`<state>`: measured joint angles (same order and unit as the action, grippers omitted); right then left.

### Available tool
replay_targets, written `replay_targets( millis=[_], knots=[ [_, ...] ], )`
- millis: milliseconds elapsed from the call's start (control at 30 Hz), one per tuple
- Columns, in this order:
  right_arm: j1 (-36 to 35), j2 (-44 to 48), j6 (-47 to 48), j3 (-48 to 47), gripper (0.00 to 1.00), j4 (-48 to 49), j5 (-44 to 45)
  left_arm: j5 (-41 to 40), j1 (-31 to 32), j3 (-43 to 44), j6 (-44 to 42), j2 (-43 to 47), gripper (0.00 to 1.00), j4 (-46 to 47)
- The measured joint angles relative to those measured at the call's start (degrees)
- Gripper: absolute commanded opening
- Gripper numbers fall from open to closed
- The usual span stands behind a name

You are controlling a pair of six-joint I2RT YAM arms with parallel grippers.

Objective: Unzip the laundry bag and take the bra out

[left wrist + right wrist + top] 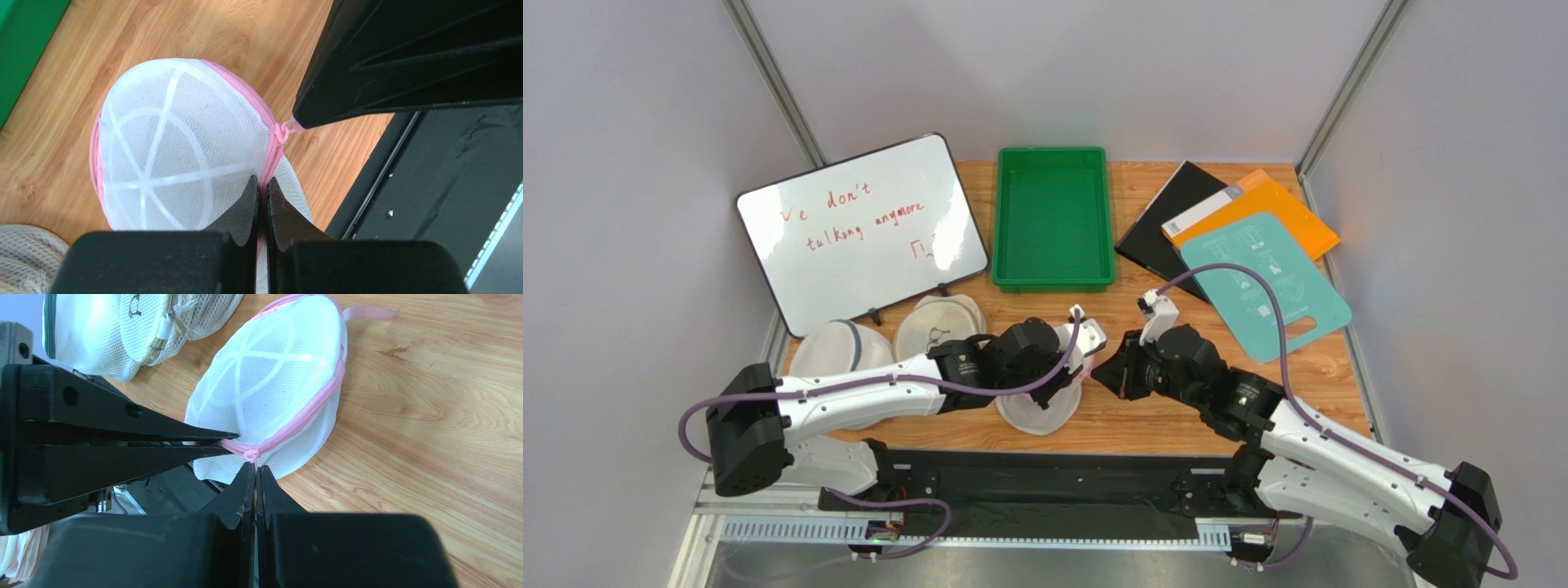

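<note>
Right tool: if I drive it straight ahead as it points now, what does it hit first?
The laundry bag: the right tool pinches its zipper pull, so the bag's mesh lies straight ahead. The left tool probably sits just beside that line.

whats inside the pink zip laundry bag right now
Through the mesh of the laundry bag only its own white ribs show; no bra shape is visible. The pink zipper looks closed, so anything inside is hidden.
</note>
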<state>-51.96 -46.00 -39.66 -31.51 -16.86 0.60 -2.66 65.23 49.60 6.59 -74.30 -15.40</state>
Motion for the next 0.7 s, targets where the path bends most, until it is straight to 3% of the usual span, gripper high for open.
replay_targets(
  millis=[700],
  knots=[
    [2.64, 0.09, 1.51, 0.0, 0.0, -0.24, 2.4, -1.97, 0.07, -3.91, -0.37, 8.04, 0.0, -1.66]
  ],
)
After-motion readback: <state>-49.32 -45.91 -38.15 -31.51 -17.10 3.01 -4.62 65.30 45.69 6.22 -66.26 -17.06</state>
